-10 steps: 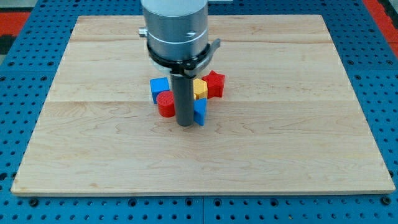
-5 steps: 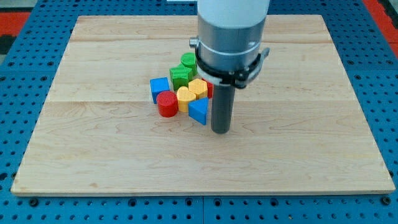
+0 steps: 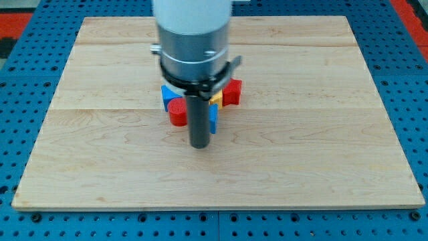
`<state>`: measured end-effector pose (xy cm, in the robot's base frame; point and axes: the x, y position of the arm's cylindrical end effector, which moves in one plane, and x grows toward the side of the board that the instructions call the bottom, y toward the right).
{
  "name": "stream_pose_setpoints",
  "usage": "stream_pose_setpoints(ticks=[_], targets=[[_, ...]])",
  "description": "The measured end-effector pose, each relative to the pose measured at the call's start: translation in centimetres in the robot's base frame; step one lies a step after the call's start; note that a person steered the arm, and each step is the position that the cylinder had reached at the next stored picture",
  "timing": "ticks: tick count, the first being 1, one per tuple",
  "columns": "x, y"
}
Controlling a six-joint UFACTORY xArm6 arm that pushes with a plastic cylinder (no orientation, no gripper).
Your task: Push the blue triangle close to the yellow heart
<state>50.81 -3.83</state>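
My tip (image 3: 198, 145) sits by the blue triangle (image 3: 213, 120) and red cylinder (image 3: 177, 113), rod half-hiding the yellow heart (image 3: 217, 100).

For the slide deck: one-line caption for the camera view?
My tip at the cluster's bottom edge, rod hiding most of the blue triangle beside the yellow heart.

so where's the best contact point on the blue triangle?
No grasp, only a push. The blue triangle shows just a sliver right of my tip, already against the yellow block. Its bottom face is free: push there, toward the view's top.
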Motion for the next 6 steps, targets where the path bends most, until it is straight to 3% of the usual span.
stream_pose_setpoints(ticks=[6], targets=[[-2.1,2.1]])
